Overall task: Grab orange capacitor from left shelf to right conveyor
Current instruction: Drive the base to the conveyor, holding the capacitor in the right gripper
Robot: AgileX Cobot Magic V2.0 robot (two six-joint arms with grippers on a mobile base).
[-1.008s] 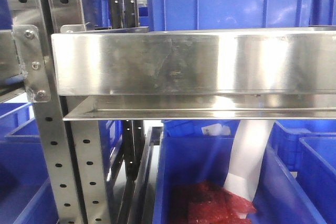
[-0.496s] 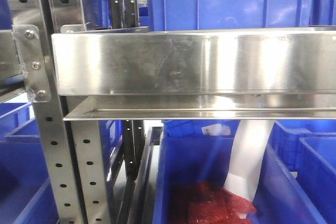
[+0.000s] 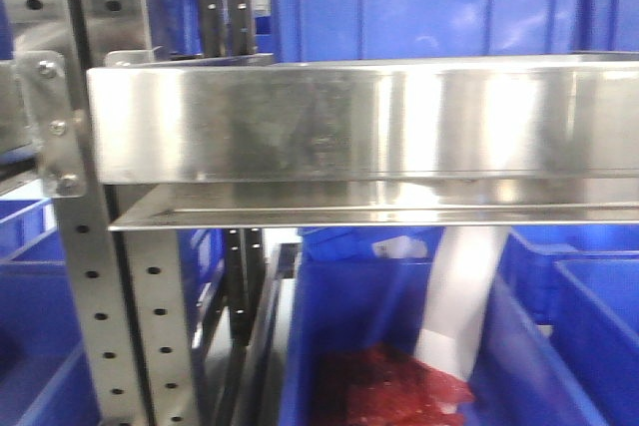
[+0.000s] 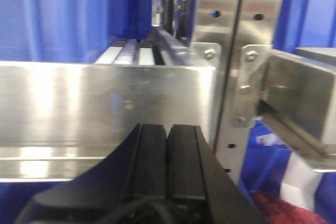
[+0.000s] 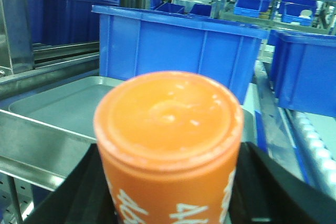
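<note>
The left shelf [image 3: 349, 122] has slid slightly leftward in the front view, its brushed steel lip blurred before blue bins [image 3: 419, 7]. The left gripper [image 4: 168, 129] is pressed together, empty. The right gripper [image 5: 170, 205] clamps the flat-topped orange capacitor [image 5: 168, 114] near a shallow silver tray [image 5: 58, 106].

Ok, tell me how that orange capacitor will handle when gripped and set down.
Probably rigid: the orange capacitor holds its round shape in the right gripper. Its smooth, glossy side may be slippery. Laid on its side it would likely roll.

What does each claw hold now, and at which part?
The right claw grips the orange capacitor by its sides; the left claw is shut, empty.
</note>
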